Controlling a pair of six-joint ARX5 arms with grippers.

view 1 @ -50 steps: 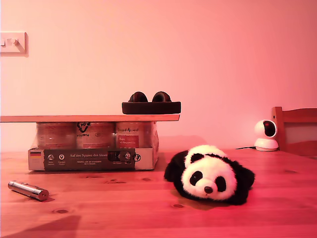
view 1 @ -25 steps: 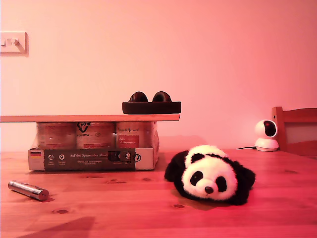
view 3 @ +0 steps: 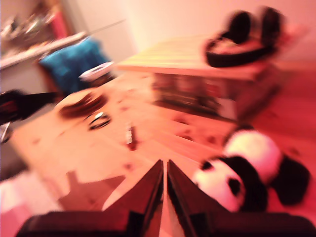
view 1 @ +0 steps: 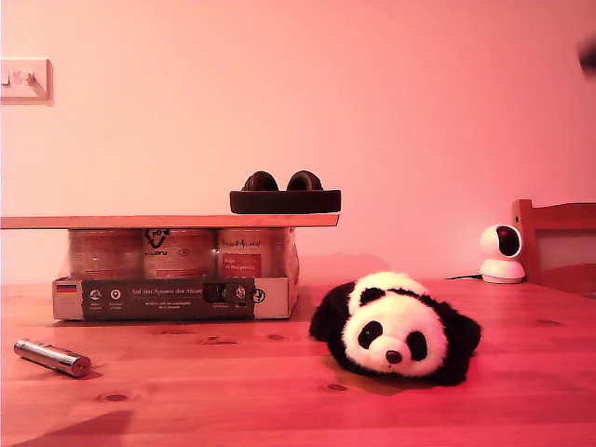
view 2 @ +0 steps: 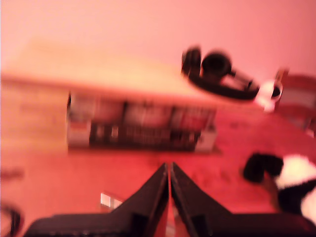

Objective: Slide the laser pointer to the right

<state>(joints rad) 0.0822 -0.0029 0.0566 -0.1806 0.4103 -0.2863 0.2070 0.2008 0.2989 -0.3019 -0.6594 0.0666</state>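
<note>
A: Where is the laser pointer (view 1: pixel 52 358)?

B: On the table (view 1: pixel 279 400), low at the exterior view's left, in front of the carton of jars (view 1: pixel 172 275) that carries the plank (view 1: pixel 168 222). Its long axis runs nearly across that view, the darker cap pointing toward the exterior view's right and slightly forward. The plush panda (view 1: pixel 396 328) lies well apart from it, toward the exterior view's right.

A: And the tools?

B: My first tool (view 2: pixel 169 180) has its jaws pressed together, holding nothing. A small pale thing, probably the pointer (view 2: pixel 111 201), lies just beside its jaw tips, so I judge this arm the nearer. My second tool (view 3: pixel 164 180) is likewise closed and empty; from it the pointer (view 3: pixel 130 134) lies well ahead on the table, with the panda (view 3: pixel 247 173) close beside. Both wrist views are blurred.

A: So the coming move?

B: Probably the first tool comes down on the pointer's far side from the panda and pushes along its axis.

A: Anything different from a second ago?

B: The pointer and panda lie as before. A dark blur (view 1: pixel 588 51) now shows at the exterior view's top right, and the shadow at the bottom left has shifted.
</note>
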